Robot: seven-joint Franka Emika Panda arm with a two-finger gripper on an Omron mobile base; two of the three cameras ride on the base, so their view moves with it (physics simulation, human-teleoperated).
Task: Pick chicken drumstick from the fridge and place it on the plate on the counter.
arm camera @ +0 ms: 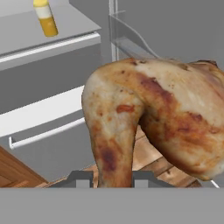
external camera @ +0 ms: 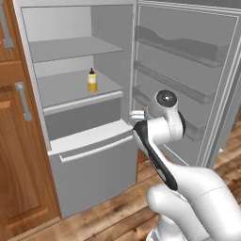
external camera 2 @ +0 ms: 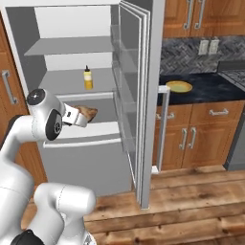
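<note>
The golden-brown chicken drumstick [arm camera: 153, 118] sits close in the hand view, pinched at its narrow end between my gripper's [arm camera: 111, 180] two fingertips. In the right base view the gripper [external camera 2: 82, 116] holds the chicken drumstick [external camera 2: 89, 112] in the air, just in front of the open fridge [external camera 2: 72, 86] at drawer height. The gripper is shut on it. The plate [external camera 2: 178, 86], with its yellow rim, lies on the black counter [external camera 2: 215, 88] to the right, past the open fridge door [external camera 2: 143, 95]. From the left base view the fridge [external camera: 89, 141] stands open ahead.
A small yellow bottle [external camera: 92, 80] stands on the fridge's middle shelf, the same bottle [external camera 2: 87, 78] in the right base view. The open door with moulded racks [external camera: 188, 70] stands between the arm and the counter. Wooden cabinets [external camera: 14, 141] flank the fridge's left. The floor is wood.
</note>
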